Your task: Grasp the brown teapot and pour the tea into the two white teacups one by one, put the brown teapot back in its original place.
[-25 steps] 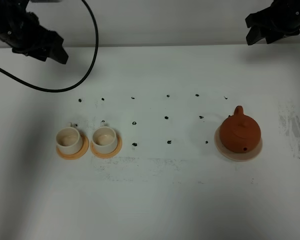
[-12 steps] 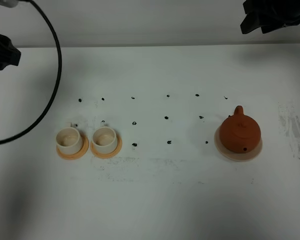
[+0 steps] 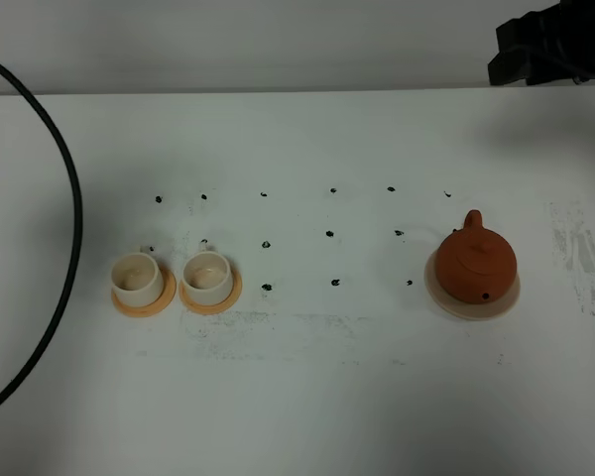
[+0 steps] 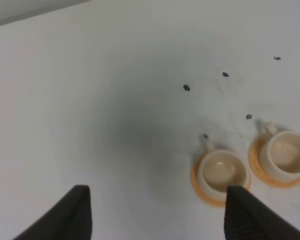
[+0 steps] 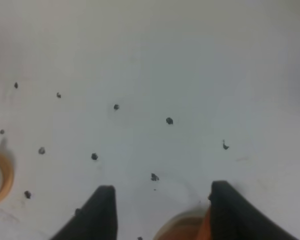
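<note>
**Jaws apart on both arms, teapot not yet grasped**

Left gripper (image 4: 157,200) hangs wide and empty, left of the 2 white cups (image 3: 137,276) on orange saucers (image 3: 236,294). At right, the brown teapot (image 3: 476,262) sits on its beige saucer (image 3: 436,294). The right gripper (image 5: 162,200), parted and empty, hovers far-right. Reaching likely comes first: come nearer, descend, close on the teapot. Only black dots (image 3: 330,234) lie between.

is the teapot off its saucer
No, the teapot sits squarely on the beige saucer in the high view.
</note>
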You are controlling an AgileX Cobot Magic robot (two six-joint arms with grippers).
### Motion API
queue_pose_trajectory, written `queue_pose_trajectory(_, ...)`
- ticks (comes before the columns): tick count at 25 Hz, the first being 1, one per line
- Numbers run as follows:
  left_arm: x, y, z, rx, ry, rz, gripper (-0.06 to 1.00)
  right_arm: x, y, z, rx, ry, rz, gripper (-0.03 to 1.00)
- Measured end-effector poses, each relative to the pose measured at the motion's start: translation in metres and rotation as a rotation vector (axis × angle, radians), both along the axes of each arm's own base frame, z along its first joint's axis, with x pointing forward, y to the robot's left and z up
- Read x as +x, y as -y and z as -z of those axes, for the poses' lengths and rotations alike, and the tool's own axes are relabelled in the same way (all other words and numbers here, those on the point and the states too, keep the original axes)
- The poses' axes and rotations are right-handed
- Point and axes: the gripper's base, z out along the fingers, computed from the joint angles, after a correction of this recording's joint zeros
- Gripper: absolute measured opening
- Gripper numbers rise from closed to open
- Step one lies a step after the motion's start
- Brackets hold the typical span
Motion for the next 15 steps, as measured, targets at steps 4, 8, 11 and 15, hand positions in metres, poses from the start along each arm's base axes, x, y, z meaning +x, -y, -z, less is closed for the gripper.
queue_pose_trajectory(4,-0.032,-0.005,0.0,0.03,-0.024,-0.052,0.58,-0.008,-0.012,0.021,-0.045,-0.001,-0.068,0.45)
queue_pose_trajectory(8,-0.061,-0.01,0.004,0.036,-0.039,-0.132,0.58,-0.014,-0.036,0.03,-0.055,-0.008,-0.137,0.45)
queue_pose_trajectory(11,-0.085,-0.011,0.007,0.015,-0.045,-0.164,0.58,-0.015,-0.053,0.03,-0.058,0.016,-0.174,0.45)
queue_pose_trajectory(15,-0.122,-0.01,0.011,-0.003,-0.054,-0.176,0.58,-0.017,-0.075,0.028,-0.057,0.063,-0.207,0.45)
